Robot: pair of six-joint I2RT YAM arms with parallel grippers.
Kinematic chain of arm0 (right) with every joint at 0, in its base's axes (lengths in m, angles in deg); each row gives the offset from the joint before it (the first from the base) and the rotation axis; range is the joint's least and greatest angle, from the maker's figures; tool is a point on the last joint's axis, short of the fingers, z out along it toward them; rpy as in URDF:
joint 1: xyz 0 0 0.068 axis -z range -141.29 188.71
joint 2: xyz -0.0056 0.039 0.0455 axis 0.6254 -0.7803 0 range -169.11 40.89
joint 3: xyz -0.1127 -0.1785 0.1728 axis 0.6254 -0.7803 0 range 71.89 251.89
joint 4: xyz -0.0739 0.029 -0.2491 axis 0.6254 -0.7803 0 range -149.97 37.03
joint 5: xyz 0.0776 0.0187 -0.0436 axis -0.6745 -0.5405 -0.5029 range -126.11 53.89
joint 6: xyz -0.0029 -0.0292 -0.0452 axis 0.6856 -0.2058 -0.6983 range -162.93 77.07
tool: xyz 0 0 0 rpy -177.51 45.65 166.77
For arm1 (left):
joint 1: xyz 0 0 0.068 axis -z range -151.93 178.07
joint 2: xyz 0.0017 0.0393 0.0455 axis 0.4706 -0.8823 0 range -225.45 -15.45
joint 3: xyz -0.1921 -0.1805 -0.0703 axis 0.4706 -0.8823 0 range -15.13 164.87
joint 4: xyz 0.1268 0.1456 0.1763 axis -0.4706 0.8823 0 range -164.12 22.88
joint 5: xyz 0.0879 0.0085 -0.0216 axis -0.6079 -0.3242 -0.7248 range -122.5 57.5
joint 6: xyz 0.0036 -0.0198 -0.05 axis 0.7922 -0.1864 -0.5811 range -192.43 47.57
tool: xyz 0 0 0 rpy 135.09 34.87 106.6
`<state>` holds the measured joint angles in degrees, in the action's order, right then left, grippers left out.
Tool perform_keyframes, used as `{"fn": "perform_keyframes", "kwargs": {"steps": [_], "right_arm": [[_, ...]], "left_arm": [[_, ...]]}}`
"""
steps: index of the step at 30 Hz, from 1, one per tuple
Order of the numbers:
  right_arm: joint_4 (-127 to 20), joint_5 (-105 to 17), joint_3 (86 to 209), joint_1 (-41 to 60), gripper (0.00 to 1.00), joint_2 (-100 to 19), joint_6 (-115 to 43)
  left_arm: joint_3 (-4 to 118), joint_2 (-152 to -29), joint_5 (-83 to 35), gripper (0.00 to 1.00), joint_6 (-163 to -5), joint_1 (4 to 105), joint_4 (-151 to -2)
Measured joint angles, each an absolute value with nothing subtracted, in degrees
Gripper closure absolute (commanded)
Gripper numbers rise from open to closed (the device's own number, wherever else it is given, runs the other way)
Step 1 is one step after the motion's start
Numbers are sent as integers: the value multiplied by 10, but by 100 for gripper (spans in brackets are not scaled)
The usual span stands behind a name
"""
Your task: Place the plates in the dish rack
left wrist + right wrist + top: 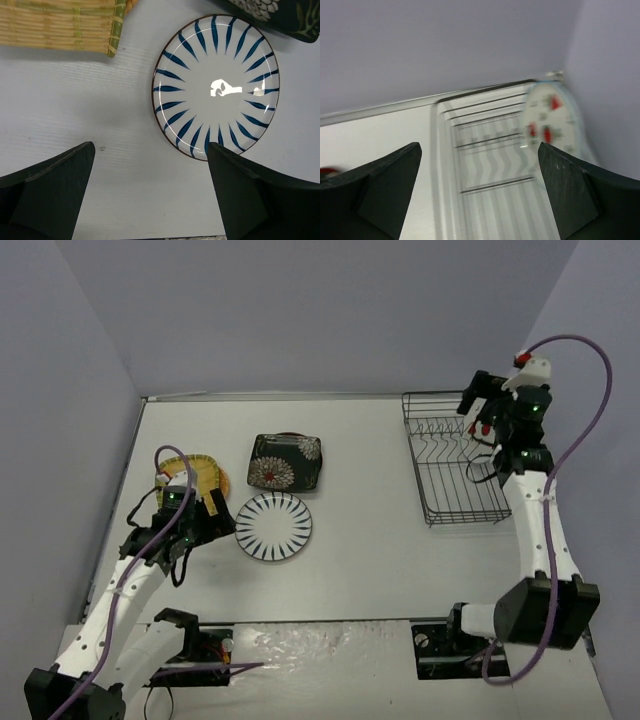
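The black wire dish rack [455,465] stands at the far right. My right gripper [478,402] hangs open over its far end with nothing between the fingers. In the right wrist view a white plate with red watermelon slices [551,122] stands upright at the far end of the blurred rack [490,140]. On the left lie a white striped plate [273,526], a black floral plate [286,461] and a yellow woven-look plate [198,476]. My left gripper [151,147] is open and empty well above the table. Its right fingertip [220,160] is at the near rim of the striped plate [216,85].
An orange-brown rim [226,483] peeks out from under the woven-look plate [60,22]. The floral plate [280,12] lies just beyond the striped one. Walls close in the table on the left, back and right.
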<state>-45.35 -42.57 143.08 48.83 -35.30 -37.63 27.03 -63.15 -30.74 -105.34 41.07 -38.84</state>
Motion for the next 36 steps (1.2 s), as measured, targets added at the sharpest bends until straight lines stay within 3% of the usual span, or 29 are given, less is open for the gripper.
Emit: {"fn": "perform_keyframes", "kwargs": {"steps": [7,14,21,31,36], "right_arm": [[-424,-457,1285,251,0,-230,-266],[-414,-493,1161,145,0,-175,-186],[-388,-512,1081,90,0,-166,-137],[-327,-547,1050,78,0,-208,-105],[-304,-576,1047,76,0,-241,-91]], "left_arm": [[187,-702,-300,24,-1152,411,-461],[149,-761,-297,32,-1200,414,-543],[149,-817,-298,53,-1222,426,-605],[147,-859,-309,71,-1245,465,-642],[132,-847,-309,96,-1259,464,-649]]}}
